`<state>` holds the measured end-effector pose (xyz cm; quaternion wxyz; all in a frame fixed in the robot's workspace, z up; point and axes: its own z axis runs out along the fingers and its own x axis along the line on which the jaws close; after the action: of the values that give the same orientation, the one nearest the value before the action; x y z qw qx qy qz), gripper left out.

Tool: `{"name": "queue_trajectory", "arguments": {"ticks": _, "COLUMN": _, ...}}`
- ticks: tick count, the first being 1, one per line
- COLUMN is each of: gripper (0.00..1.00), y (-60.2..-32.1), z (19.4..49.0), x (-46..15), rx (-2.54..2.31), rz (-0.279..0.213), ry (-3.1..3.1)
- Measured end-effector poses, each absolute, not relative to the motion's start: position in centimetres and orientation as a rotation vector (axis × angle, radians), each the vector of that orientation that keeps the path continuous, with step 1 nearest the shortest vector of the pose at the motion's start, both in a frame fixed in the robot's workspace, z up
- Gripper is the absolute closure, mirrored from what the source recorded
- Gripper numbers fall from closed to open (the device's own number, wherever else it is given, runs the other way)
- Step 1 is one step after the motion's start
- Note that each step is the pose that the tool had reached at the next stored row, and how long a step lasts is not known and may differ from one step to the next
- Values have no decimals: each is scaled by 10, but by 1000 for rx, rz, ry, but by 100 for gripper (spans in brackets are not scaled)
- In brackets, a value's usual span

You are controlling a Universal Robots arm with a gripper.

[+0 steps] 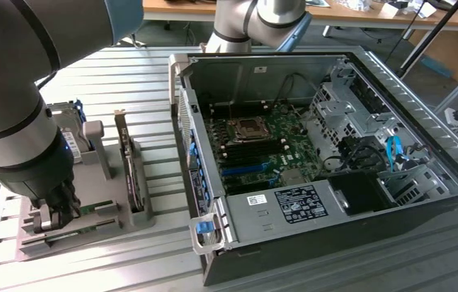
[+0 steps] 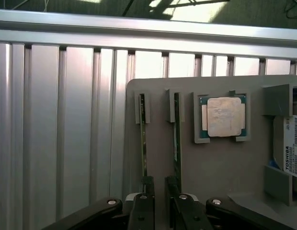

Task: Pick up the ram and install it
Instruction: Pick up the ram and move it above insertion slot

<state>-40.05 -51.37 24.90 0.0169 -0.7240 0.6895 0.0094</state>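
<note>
Two ram sticks stand on edge in slots of a grey holder (image 2: 211,167): one ram (image 2: 143,143) and a second ram (image 2: 177,139) beside it, both thin and green. My gripper (image 2: 159,187) hangs open over their near ends, one finger above each stick and nothing between them. In the exterior view the gripper (image 1: 50,216) is low over the holder (image 1: 103,234) at the exterior view's left, where a green ram edge (image 1: 90,210) shows. The open computer case (image 1: 310,152) with its motherboard (image 1: 261,146) lies to the exterior view's right.
A square silver processor (image 2: 225,116) sits in a pocket of the holder next to the rams, and a labelled hard drive (image 2: 292,143) lies beyond it. A dark expansion card (image 1: 131,176) stands upright in the holder. Everything rests on a ribbed aluminium table (image 1: 131,79).
</note>
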Motion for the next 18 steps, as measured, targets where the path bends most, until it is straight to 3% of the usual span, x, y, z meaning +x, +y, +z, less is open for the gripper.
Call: {"name": "queue_trajectory", "arguments": {"ticks": 18, "gripper": 76, "y": -523, "z": 231, "x": -401, "rx": -2250, "rz": 29, "ry": 2143}}
